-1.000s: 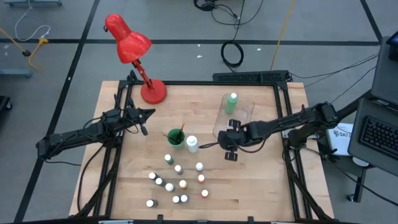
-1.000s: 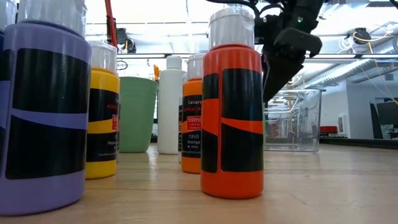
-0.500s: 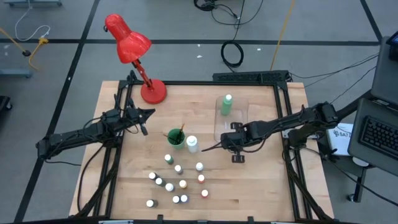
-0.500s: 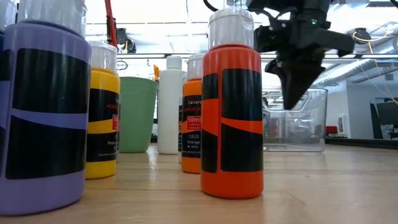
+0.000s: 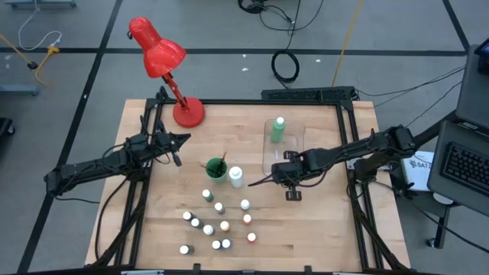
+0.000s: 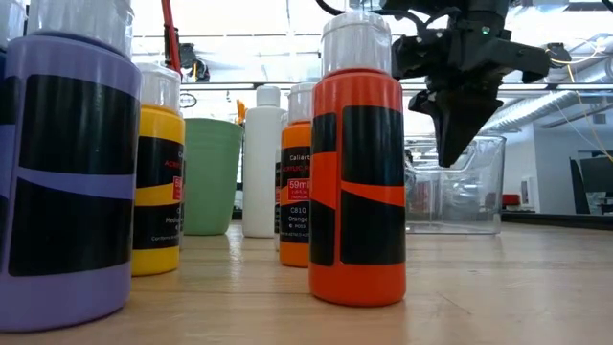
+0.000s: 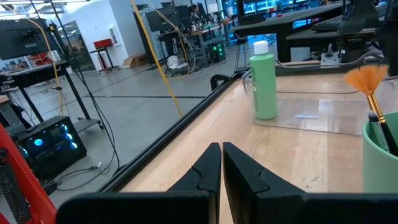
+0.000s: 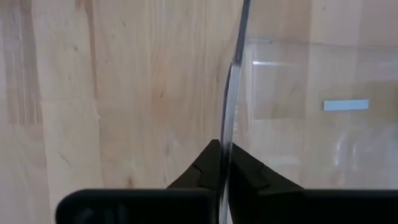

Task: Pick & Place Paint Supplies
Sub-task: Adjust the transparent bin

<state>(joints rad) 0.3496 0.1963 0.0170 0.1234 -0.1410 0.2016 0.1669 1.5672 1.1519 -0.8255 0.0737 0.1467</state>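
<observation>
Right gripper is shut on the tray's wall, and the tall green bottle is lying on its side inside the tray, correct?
Not quite: the tall green bottle stands upright in the tray, as the left wrist view shows. The right gripper is indeed shut on the tray's wall.

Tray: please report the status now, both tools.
Right tool shut on tray wall. Left tool shut, empty, waiting near lamp. Green bottle upright in tray. Small bottles untouched.
</observation>
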